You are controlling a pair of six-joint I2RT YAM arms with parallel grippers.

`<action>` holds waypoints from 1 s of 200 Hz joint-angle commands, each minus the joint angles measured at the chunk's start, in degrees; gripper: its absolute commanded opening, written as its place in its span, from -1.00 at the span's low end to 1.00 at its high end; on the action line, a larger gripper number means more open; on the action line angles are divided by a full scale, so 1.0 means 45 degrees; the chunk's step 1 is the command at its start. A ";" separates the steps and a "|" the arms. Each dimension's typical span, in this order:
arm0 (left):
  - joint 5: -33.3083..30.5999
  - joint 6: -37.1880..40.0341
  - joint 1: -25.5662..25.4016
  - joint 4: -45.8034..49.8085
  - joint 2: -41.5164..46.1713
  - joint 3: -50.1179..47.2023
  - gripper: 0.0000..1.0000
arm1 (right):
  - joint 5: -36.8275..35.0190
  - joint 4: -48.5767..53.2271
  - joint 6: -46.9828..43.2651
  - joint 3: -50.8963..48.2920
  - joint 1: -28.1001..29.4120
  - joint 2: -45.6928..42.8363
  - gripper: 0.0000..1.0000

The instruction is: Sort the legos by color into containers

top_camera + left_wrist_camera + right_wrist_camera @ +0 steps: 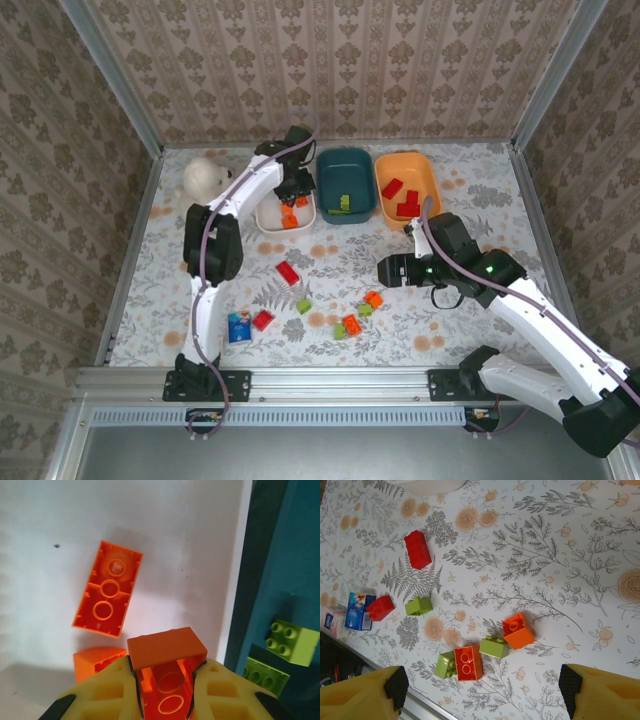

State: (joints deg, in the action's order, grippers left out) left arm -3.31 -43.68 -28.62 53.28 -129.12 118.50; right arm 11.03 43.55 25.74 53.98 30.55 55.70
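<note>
Nearest me, loose bricks [468,662] in red, orange and green lie scattered on the table [545,555]. My right gripper [480,695] hangs by them, jaws wide apart, holding nothing. Farther out, my left gripper [167,672] is clamped on an orange brick [167,649] over the white tub [190,540] — teal tub [265,580] and orange tub [436,182] sit beside it.

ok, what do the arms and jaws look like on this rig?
Left arm and right arm: white links, black joints, a mauve-grey cable running along each. The right one shows small green lights near its wrist. Jaws are pale yellow moulded plastic with cut-out ribs and black pads.
</note>
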 commanded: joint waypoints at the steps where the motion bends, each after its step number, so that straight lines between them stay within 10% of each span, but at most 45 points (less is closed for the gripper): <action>1: 0.0531 0.0787 0.0030 0.0783 -0.0394 0.0712 -0.64 | 0.0102 -0.0180 0.0221 0.0428 0.0068 0.0168 0.64; 43: 0.0694 0.0689 0.0032 0.0830 -0.0672 0.0357 -0.58 | 0.0030 -0.0281 0.0297 0.0446 0.0068 0.0334 0.64; 117: 0.1078 0.0431 0.0156 0.0895 0.0106 0.0098 0.11 | -0.0961 0.0449 -0.1740 0.2186 0.2338 0.2687 0.65; 200: -0.0496 -0.0519 0.0856 -0.0429 0.7008 -0.5142 0.21 | -0.1666 -0.0077 -0.2218 0.6054 0.4996 0.9322 0.62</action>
State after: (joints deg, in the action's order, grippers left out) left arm -1.39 -43.33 -26.83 53.41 -110.37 104.03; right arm 5.56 42.92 16.62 74.91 51.35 88.90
